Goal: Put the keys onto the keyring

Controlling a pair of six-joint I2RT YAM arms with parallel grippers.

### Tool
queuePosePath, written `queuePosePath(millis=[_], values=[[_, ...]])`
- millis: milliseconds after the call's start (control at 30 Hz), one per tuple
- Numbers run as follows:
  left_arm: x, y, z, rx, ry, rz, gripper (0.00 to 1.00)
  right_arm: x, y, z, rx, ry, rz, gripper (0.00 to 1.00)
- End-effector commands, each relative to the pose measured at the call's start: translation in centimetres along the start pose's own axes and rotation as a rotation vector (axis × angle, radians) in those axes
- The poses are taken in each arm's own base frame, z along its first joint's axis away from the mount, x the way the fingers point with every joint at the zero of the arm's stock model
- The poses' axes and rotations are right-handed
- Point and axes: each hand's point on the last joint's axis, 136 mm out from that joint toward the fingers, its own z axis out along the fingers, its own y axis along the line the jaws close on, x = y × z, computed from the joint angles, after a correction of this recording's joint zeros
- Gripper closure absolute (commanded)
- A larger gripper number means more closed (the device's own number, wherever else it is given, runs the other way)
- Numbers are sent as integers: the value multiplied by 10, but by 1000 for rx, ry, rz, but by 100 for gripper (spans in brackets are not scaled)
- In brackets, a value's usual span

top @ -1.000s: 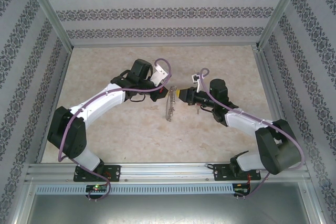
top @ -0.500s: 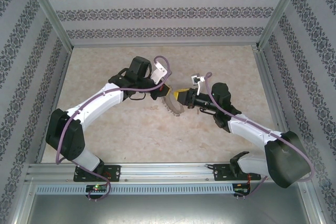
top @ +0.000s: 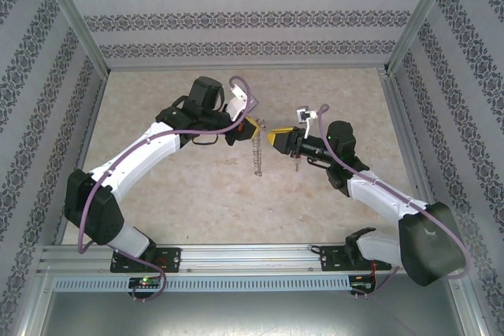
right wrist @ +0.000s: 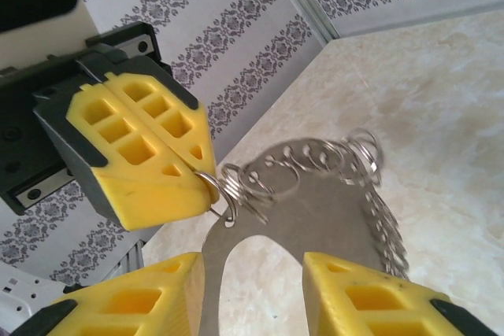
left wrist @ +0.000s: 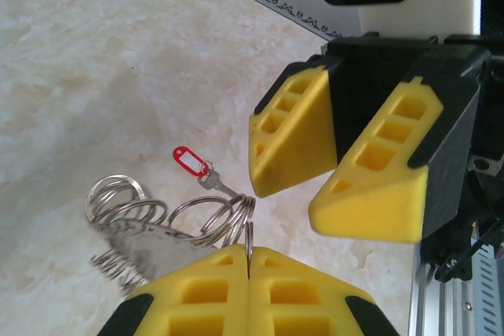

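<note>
left gripper (top: 250, 127) above the middle of the table (top: 197, 194), yellow fingers pressed flat together, pinching one thin wire ring at the top of the keyring (top: 256, 155). from the top camera, keyring hanging straight down from that pinch, edge-on, a narrow grey strip.

from the left wrist camera, left gripper (left wrist: 248, 261) at the bottom edge, no gap between its pads, the wire caught in the seam. just past the tips, a tight bunch of small rings (left wrist: 235, 218), more of them fanned out to the left along the flat grey band of the keyring (left wrist: 146, 245). key (left wrist: 193, 164) on the table well below the pinch: red plastic head up and left, silver blade slanting down and right behind the nearest rings; not threaded on any of them.

right gripper (top: 276, 139) facing the left one, just beside it. in the left wrist view, right gripper (left wrist: 293, 201) at upper right, two yellow wedge fingers spread apart, nothing between them, clear of key and keyring.

from the right wrist camera, right gripper (right wrist: 253, 269) low in frame, jaws wide, gripping nothing. beyond the gap, keyring (right wrist: 315, 194) as a curved flat band, rings strung along its outer edge. left gripper (right wrist: 197, 179) at upper left, closed on a ring, patterned wall (right wrist: 236, 21) behind it.
</note>
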Motion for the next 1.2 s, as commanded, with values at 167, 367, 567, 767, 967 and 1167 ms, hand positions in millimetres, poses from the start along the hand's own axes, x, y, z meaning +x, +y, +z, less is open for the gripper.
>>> queuePosePath(millis=[167, 367, 567, 767, 967, 1167], values=[[-23, -21, -15, 84, -42, 55, 100, -18, 38, 1, -151, 10, -73, 70], [-24, -23, -16, 92, -44, 54, 100, -17, 48, 2, -176, 19, -72, 72], [-21, -21, -14, 82, -33, 52, 100, -18, 53, -4, -171, 8, -77, 71], [-21, -19, -13, 84, -31, 52, 100, -18, 59, -11, -173, -6, -75, 69], [-23, -21, -14, 90, -37, 55, 100, -17, 63, -6, -193, 8, -71, 69], [-24, -23, -14, 97, -38, 52, 100, -16, 58, 5, -194, 20, -68, 69]])
